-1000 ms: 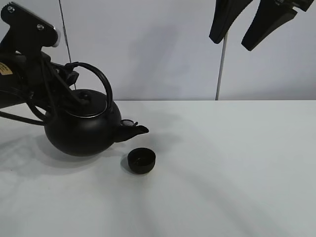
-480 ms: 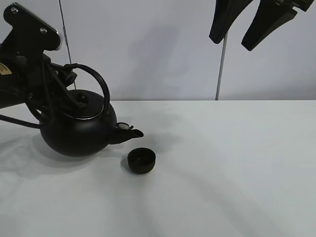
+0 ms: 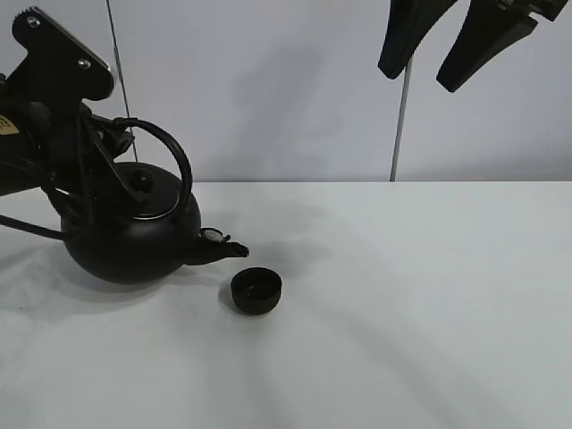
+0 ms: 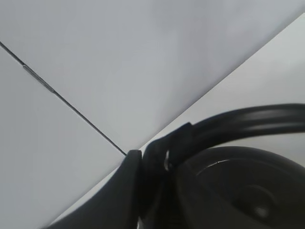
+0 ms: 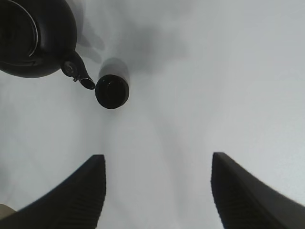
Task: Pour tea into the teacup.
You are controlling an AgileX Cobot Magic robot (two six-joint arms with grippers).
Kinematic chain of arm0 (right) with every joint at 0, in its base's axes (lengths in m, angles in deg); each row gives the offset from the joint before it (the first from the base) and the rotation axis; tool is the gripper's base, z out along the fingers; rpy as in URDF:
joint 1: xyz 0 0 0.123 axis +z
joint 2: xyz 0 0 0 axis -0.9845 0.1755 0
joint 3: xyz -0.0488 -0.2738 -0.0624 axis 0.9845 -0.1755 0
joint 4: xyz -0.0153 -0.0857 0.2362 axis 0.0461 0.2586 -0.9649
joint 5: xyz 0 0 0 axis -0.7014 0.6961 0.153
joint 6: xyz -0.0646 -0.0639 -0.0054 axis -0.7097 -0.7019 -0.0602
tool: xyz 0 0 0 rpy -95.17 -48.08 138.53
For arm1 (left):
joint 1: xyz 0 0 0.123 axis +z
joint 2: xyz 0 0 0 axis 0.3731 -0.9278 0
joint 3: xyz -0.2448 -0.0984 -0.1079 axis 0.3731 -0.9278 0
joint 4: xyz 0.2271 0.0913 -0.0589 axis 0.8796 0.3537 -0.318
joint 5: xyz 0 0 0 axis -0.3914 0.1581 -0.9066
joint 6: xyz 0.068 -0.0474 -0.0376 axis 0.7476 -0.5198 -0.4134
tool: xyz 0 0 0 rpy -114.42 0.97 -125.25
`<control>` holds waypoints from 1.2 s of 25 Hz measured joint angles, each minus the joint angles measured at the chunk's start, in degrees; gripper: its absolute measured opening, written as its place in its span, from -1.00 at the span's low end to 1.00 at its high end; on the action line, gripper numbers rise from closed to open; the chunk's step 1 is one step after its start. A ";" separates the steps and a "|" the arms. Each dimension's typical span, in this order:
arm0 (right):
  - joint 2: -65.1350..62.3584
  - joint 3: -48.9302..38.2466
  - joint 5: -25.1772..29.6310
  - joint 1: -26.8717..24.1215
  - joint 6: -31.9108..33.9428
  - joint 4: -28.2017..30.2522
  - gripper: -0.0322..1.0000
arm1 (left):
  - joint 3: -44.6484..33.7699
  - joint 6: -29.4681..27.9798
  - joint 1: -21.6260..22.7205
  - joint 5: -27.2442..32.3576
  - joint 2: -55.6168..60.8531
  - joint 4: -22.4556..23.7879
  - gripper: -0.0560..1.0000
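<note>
Exterior high view: the teacup (image 3: 256, 290) is small, round, matte black, low and bowl-like, with no handle and its mouth facing up. It stands on the white table (image 3: 402, 313), near the middle toward 7 o'clock. I count one teacup and one kettle (image 3: 130, 241), and the kettle is far bigger. The kettle is at the cup's 10 o'clock and tilts spout-down. Its spout tip hangs at the cup's 11 o'clock, just beside the rim and short of it. My left gripper (image 3: 112, 134) is clamped on the kettle's arched handle, and the left wrist view shows my dark fingers (image 4: 121, 191) pressed against the handle above the lid. My right gripper (image 3: 447, 40) hangs high at 1 o'clock with its jaws spread wide, holding nothing, well apart from the cup.
</note>
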 joint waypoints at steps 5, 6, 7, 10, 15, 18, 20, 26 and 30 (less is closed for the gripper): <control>0.00 0.00 0.00 0.00 0.00 0.00 -0.08 | 0.00 1.30 0.00 0.05 0.00 0.05 -0.68; 0.00 0.00 0.00 0.00 0.00 0.00 -0.08 | 0.00 1.85 0.00 0.05 0.00 0.05 -0.68; 0.00 0.00 0.00 0.00 0.00 0.00 -0.08 | 0.00 2.24 0.00 0.05 0.00 0.05 -0.68; 0.00 0.00 0.00 0.00 0.00 0.00 -0.08 | 0.00 2.57 0.00 0.05 0.00 0.05 -0.68; 0.00 0.00 0.00 0.00 0.00 0.00 -0.08 | 0.00 1.57 0.00 0.05 0.00 0.05 -0.68; 0.00 0.00 0.00 0.00 0.00 0.00 -0.08 | 0.00 -0.98 0.00 0.05 0.00 0.05 -0.68; 0.00 0.00 0.00 0.00 0.00 0.00 -0.08 | 0.00 -4.20 0.00 0.11 0.00 0.05 -0.68; 0.00 0.00 0.00 0.00 0.00 0.00 -0.08 | 0.00 -17.06 0.00 0.11 0.00 0.05 -0.68; 0.00 0.00 0.00 0.00 0.00 0.00 -0.08 | -0.05 -21.16 0.00 0.83 0.06 -1.88 -0.68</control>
